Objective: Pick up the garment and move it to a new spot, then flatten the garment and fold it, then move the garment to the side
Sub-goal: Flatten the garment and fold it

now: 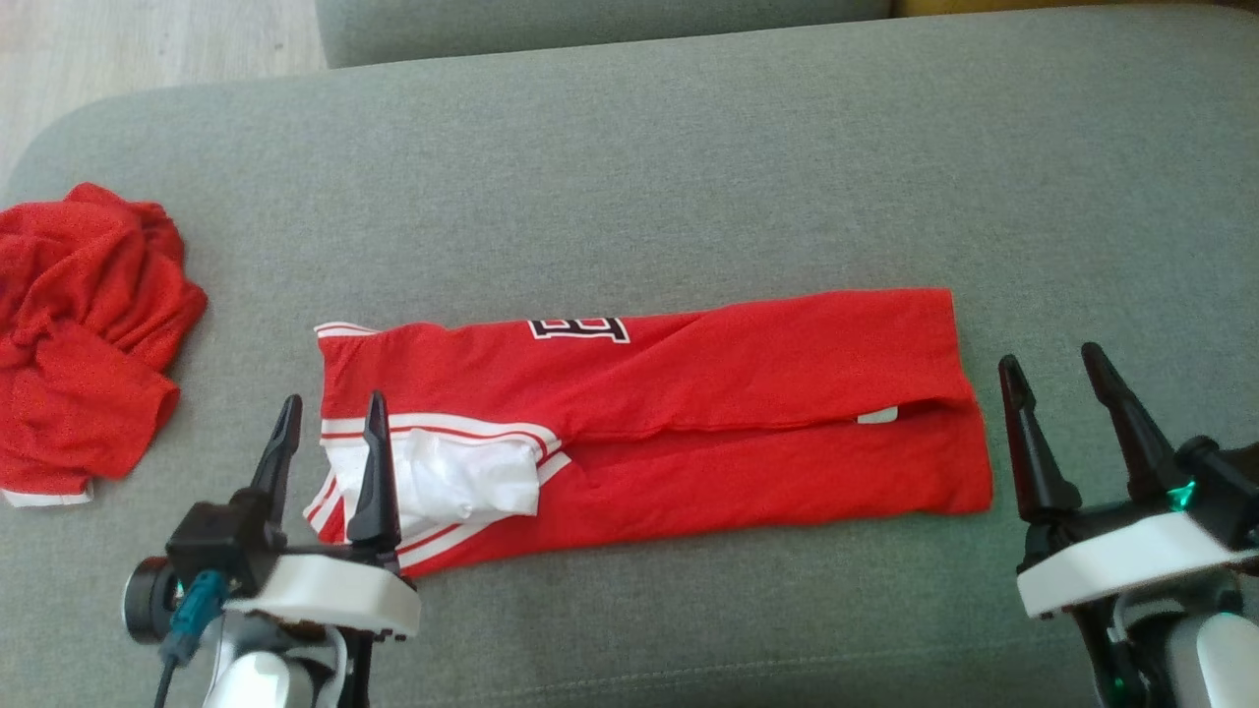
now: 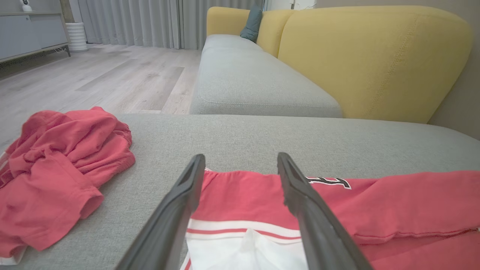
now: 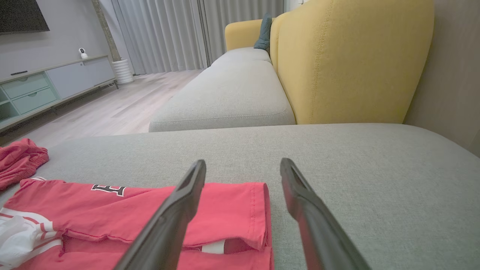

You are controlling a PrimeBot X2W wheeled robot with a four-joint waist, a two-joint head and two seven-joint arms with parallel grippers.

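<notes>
The red jersey garment with white-striped trim [image 1: 748,393] lies on the grey fabric sofa cushion [image 1: 629,177], folded lengthwise into a long strip. The left gripper [image 1: 333,403] straddles the white-trimmed end and the right gripper [image 1: 1050,359] sits just beyond the hem end, both spread wide and holding nothing. This placement suits seizing both ends for a crosswise fold. A crumpled red cloth [image 1: 84,324] lies well apart at the left.

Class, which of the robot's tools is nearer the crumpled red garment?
Left. The left tool is just right of the crumpled red garment; the right tool is far off, past the folded jersey's other end.
</notes>
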